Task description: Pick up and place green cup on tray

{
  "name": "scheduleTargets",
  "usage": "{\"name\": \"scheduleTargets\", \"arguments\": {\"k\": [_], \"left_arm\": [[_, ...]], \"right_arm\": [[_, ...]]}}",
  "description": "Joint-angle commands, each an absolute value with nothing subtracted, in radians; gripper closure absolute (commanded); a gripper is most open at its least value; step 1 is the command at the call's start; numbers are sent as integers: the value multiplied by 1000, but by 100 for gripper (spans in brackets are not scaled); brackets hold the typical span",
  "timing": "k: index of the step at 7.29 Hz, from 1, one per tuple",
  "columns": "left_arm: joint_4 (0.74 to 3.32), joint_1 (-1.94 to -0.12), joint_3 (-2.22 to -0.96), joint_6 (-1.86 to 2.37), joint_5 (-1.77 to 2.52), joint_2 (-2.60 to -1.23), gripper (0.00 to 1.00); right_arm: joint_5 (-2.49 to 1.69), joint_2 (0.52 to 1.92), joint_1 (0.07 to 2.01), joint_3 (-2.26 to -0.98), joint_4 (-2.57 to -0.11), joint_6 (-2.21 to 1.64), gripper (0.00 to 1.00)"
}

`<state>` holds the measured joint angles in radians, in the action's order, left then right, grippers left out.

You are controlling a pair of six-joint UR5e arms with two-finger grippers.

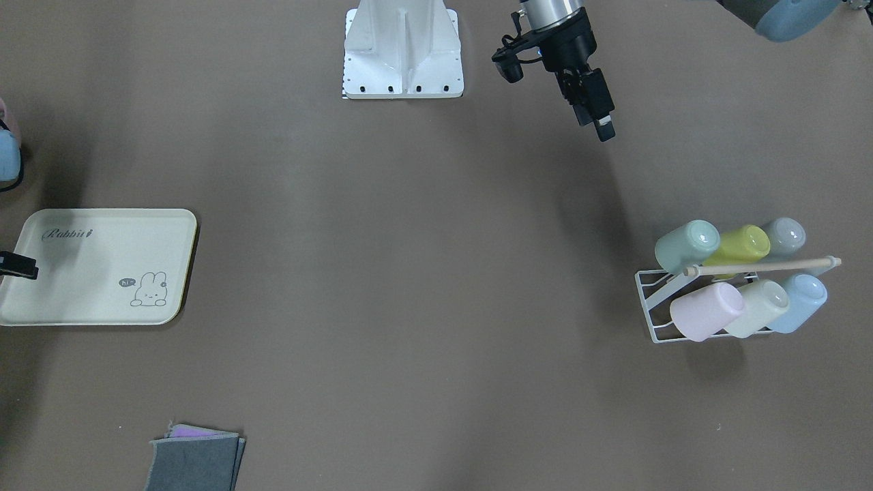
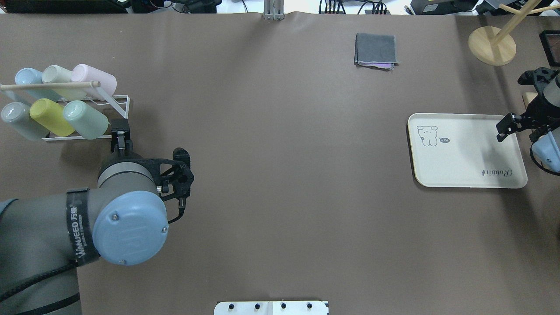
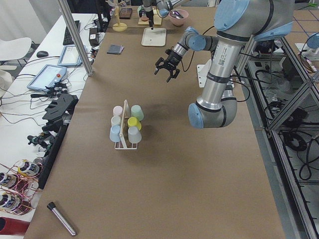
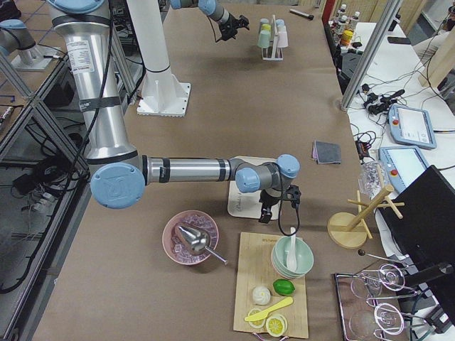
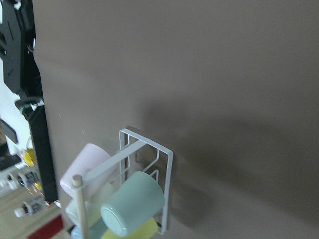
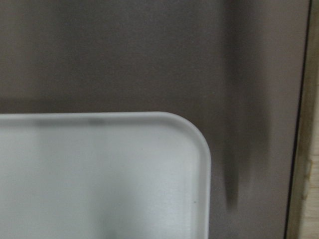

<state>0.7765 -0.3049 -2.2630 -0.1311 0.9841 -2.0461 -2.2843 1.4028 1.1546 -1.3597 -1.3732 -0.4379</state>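
Note:
The green cup lies tilted on a white wire rack at the table's left end, the nearest cup of the front row; it also shows in the front view and the left wrist view. My left gripper hovers just beside the rack, near the green cup, open and empty. The cream tray with its rabbit drawing lies at the right end and holds nothing. My right gripper hangs open and empty over the tray's outer edge; the right wrist view shows a tray corner.
The rack also holds a lime cup, a grey cup, and pink, cream and blue cups behind a wooden handle. A folded grey cloth lies at the far side. A wooden stand, a cutting board and a pink bowl are beyond the tray.

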Motion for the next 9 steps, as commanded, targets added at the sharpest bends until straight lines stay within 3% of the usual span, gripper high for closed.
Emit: {"name": "scheduleTargets", "arguments": {"k": [1, 3, 4, 6, 9], "left_arm": [[828, -282, -2260, -381, 733, -1920, 2], [1101, -282, -2176, -590, 573, -1718, 2], [1299, -281, -2095, -679, 552, -1636, 2], [1446, -281, -1970, -883, 418, -1606, 2], [1470, -261, -1887, -958, 347, -1577, 2]], "right_arm": [[-2286, 1413, 1149, -1364, -1355, -445, 21], [-2289, 1434, 1150, -1387, -1355, -443, 38], [-2292, 1442, 1150, -1388, -1355, -440, 39], [-2290, 1463, 1150, -1400, -1355, -434, 39], [-2287, 1476, 1152, -1399, -1355, -434, 49]]}}
